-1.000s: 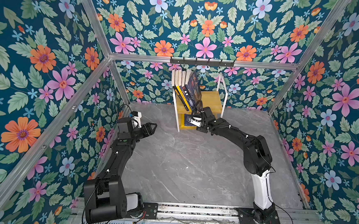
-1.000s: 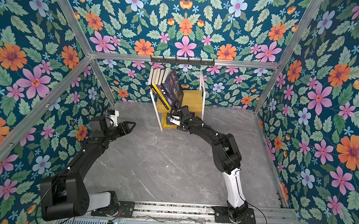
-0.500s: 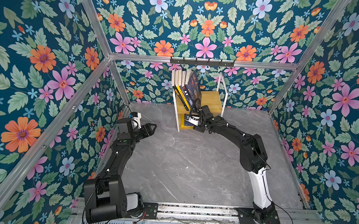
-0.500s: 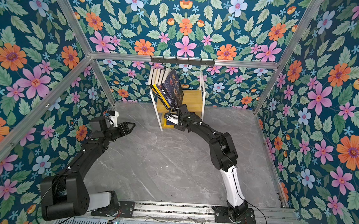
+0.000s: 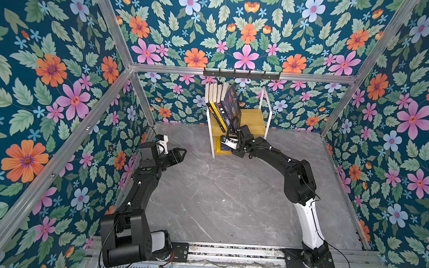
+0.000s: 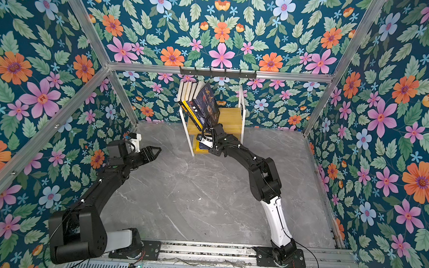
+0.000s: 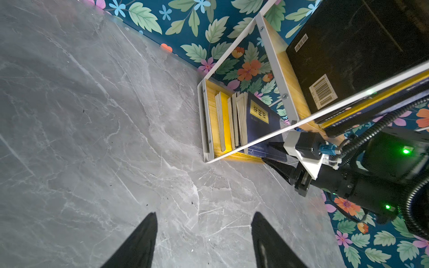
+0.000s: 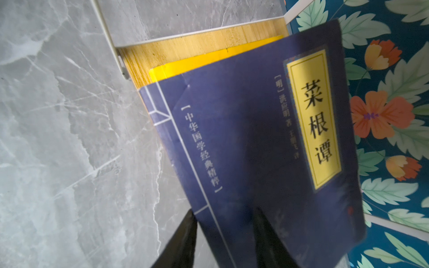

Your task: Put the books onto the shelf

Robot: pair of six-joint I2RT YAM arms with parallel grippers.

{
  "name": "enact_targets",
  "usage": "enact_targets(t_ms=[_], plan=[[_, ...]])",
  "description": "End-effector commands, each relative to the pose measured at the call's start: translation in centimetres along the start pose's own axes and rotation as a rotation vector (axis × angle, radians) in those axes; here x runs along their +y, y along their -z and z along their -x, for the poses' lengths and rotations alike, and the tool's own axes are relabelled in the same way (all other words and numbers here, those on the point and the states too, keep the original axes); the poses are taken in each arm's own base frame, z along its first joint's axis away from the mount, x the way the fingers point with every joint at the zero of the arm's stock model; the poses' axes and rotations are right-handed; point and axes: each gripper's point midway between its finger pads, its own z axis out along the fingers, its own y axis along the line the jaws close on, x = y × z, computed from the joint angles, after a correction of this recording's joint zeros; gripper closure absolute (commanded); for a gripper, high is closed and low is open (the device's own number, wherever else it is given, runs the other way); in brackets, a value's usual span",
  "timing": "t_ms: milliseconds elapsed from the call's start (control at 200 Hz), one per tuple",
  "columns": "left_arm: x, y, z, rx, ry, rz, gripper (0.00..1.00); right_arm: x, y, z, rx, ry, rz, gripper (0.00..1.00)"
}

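The shelf (image 5: 256,116) (image 6: 232,117) stands at the back wall. Several books (image 5: 223,102) (image 6: 200,98) lean together on its upper board. More stand in the lower tier, among them a yellow book (image 8: 209,62) and a navy book with a yellow label (image 8: 255,139) (image 7: 257,113). My right gripper (image 7: 267,152) (image 8: 224,211) reaches into the lower tier. It straddles the navy book's spine edge, with one finger beside the spine and one across the cover. Whether they press on it does not show. My left gripper (image 5: 180,151) (image 7: 204,215) hangs open over the bare floor, left of the shelf.
A black hook rail (image 5: 241,75) runs along the back frame just above the upright books. A black book (image 7: 348,46) lies against the shelf's upper board. Flowered walls enclose the grey marble floor (image 5: 230,196) on three sides.
My right gripper's fingers have drawn closer together at the navy book, and the right arm's elbow has shifted a little to the left. The left arm has not moved.
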Motion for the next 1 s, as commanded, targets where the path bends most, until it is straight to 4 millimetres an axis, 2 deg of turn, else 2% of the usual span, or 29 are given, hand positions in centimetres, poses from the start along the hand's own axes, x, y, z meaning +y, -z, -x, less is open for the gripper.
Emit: enact_targets(t_ms=[0,335,450,535,600,660,785,870,895,910,935,960,980,995], plan=[[-0.2,0.2,0.7,-0.03,-0.035,-0.006,0.33,-2.8,0.3,0.3,-0.01,-0.06,-0.102,0.69],[-0.1,0.4,0.9,-0.04,-0.056,-0.002,0.32,-3.4,0.8,0.5,-0.015,-0.08,-0.13,0.86],[-0.1,0.4,0.9,-0.046,-0.106,0.001,0.3,-3.3,1.4,0.4,-0.014,-0.085,-0.13,0.85],[0.3,0.3,0.8,-0.045,-0.189,0.021,0.22,-2.6,2.8,0.6,-0.021,-0.079,-0.122,0.78],[0.8,-0.1,0.6,-0.045,-0.294,0.068,0.15,-2.0,5.0,0.9,-0.044,-0.086,-0.113,0.68],[1.7,-0.7,0.2,-0.03,-0.388,0.129,0.01,-1.1,7.1,0.9,-0.075,-0.114,-0.098,0.6],[3.0,-1.7,-1.2,-0.069,-0.521,0.165,0.0,1.4,11.7,-0.3,-0.139,-0.214,-0.045,0.5],[4.2,-2.0,-2.1,-0.125,-0.567,0.191,0.0,3.3,14.1,-2.1,-0.158,-0.276,-0.025,0.45],[4.5,-2.1,-2.4,-0.143,-0.576,0.193,0.0,3.2,15.7,-2.4,-0.18,-0.299,-0.042,0.42],[4.6,-2.1,-2.6,-0.154,-0.582,0.194,0.0,3.5,16.2,-2.7,-0.185,-0.308,-0.044,0.4],[4.8,-2.1,-2.9,-0.174,-0.592,0.19,0.0,3.8,16.8,-3.3,-0.187,-0.33,-0.054,0.28],[5.0,-2.1,-3.2,-0.192,-0.598,0.191,0.0,4.0,17.4,-4.0,-0.192,-0.352,-0.065,0.24],[5.1,-2.0,-3.3,-0.208,-0.6,0.19,0.0,4.3,17.8,-4.6,-0.195,-0.369,-0.073,0.05],[5.2,-2.0,-3.5,-0.22,-0.601,0.188,0.0,4.4,18.1,-4.9,-0.2,-0.379,-0.079,0.01]])
